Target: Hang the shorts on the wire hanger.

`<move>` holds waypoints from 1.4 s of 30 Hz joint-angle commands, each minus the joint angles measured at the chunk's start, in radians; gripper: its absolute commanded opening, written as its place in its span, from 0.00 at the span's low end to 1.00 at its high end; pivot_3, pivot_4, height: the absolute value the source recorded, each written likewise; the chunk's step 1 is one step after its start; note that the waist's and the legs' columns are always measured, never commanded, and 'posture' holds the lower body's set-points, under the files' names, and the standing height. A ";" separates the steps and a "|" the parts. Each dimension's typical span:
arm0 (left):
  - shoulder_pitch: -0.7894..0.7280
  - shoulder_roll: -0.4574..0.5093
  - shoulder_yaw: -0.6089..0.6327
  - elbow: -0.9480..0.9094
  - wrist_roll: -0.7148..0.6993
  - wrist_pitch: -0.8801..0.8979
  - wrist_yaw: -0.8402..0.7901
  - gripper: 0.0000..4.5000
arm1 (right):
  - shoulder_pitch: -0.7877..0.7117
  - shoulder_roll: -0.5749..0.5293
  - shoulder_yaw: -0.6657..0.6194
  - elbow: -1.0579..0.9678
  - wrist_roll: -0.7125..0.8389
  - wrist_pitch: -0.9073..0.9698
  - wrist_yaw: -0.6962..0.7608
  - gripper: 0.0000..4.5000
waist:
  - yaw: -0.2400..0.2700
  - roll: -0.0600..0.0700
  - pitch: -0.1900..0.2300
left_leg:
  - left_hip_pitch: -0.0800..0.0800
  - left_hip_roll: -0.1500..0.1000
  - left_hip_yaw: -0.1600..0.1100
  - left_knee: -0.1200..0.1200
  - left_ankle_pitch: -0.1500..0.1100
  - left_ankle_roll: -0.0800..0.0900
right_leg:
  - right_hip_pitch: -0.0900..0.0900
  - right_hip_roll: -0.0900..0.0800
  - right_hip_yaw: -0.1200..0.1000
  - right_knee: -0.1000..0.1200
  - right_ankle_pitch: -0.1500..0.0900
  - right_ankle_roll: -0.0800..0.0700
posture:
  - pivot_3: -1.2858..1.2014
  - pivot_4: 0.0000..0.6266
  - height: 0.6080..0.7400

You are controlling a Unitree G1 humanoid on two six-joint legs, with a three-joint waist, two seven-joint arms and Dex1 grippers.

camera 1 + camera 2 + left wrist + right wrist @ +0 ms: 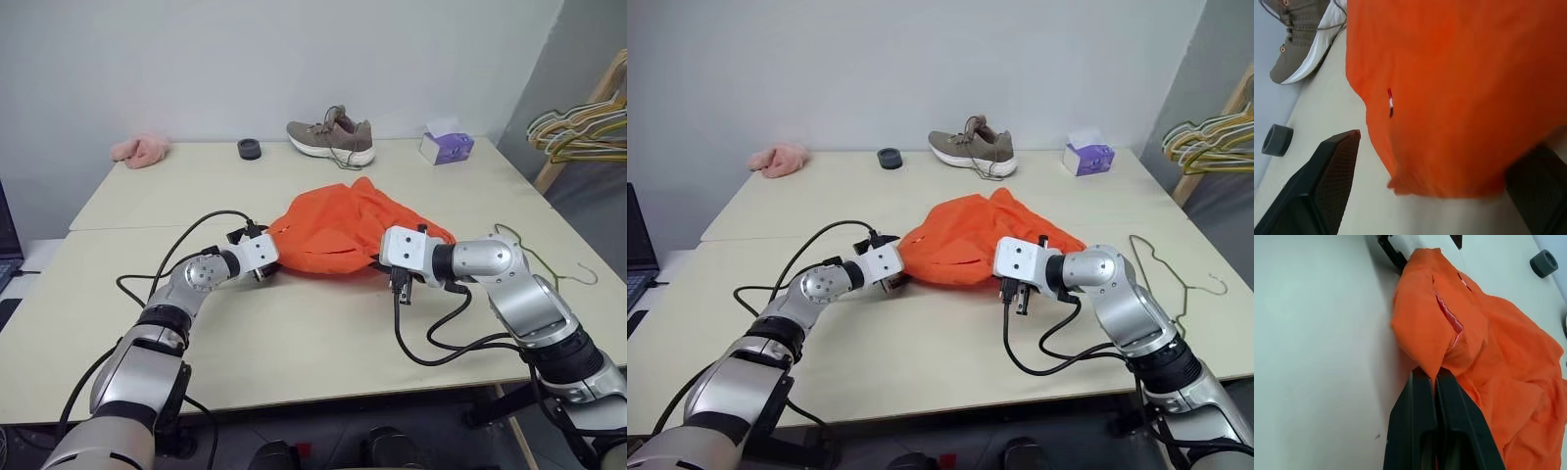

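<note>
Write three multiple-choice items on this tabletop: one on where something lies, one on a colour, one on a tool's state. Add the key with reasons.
1. Where does the wire hanger lie?
A. On the table, on the right arm's side of the shorts
B. On top of the shoe
C. Beside the pink cloth

2. What colour is the tissue box?
A. Green
B. Purple
C. Red

3. How is the right tool?
A. Wide open above the shoe
B. Open around the hanger
C. Shut on the shorts

Key: 1 A, the thin wire lies flat past the right arm. 2 B, the box by the wall is purple. 3 C, its wrist view shows orange fabric pinched between closed fingers.
</note>
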 commanded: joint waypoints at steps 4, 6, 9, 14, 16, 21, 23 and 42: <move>0.003 0.018 -0.019 0.025 0.009 -0.055 -0.047 0.74 | -0.007 -0.013 -0.035 -0.058 0.040 0.017 0.000 0.00 | -0.018 0.000 0.000 | 0.000 0.000 -0.001 0.000 0.000 0.000 | 0.000 0.000 -0.001 0.000 0.000 0.000 | 0.45 0.05 1.00; 0.016 0.035 -0.014 0.014 0.000 -0.069 -0.074 0.58 | -0.005 -0.014 -0.038 -0.057 0.044 0.016 -0.002 0.00 | -0.022 0.000 0.000 | 0.000 0.000 -0.001 0.001 0.000 0.000 | 0.000 0.000 0.000 0.000 0.000 0.000 | 0.45 0.05 1.00; 0.043 0.069 -0.005 -0.009 -0.018 -0.090 -0.127 0.37 | -0.005 -0.019 -0.042 -0.045 0.048 0.004 -0.005 0.00 | -0.030 0.000 0.000 | 0.000 0.000 -0.002 0.000 0.000 0.000 | 0.000 0.000 -0.001 0.000 0.000 0.000 | 0.46 0.05 1.00; 0.108 0.143 0.023 -0.097 -0.091 -0.088 -0.276 0.00 | 0.017 -0.059 -0.031 -0.021 0.046 -0.055 0.020 0.00 | -0.042 0.000 0.000 | -0.001 0.000 -0.003 0.000 0.000 0.000 | 0.000 0.000 -0.002 0.001 0.000 0.000 | 0.46 0.04 1.00; 0.165 0.177 0.032 -0.191 -0.156 -0.047 -0.398 0.00 | 0.035 -0.086 -0.017 -0.005 0.036 -0.103 0.037 0.00 | -0.043 0.000 0.000 | 0.000 0.000 -0.003 0.000 0.000 0.000 | 0.000 -0.001 -0.002 0.001 0.000 0.000 | 0.47 0.04 1.00; 0.390 0.273 0.010 -0.596 -0.327 0.175 -0.701 0.00 | 0.101 -0.187 0.027 0.011 0.027 -0.237 0.137 0.00 | -0.042 0.001 0.000 | 0.000 0.000 -0.004 0.000 0.000 0.000 | 0.000 -0.005 -0.003 0.001 0.000 0.000 | 0.47 0.04 1.00; 0.477 0.325 0.013 -0.772 -0.398 0.315 -0.785 0.00 | 0.124 -0.224 0.023 -0.015 0.065 -0.238 0.198 0.00 | -0.041 0.002 0.000 | 0.000 0.000 -0.004 0.000 0.000 0.000 | 0.001 -0.006 -0.003 0.001 0.000 0.001 | 0.47 0.04 1.00; -0.336 0.084 0.214 -0.314 -0.492 0.716 -0.305 0.00 | -0.825 0.083 0.120 1.377 -0.200 -0.616 -0.212 0.00 | -0.028 0.007 0.014 | 0.005 -0.003 -0.010 0.001 0.005 0.004 | 0.006 -0.003 -0.007 0.002 0.004 -0.001 | 0.48 0.00 1.00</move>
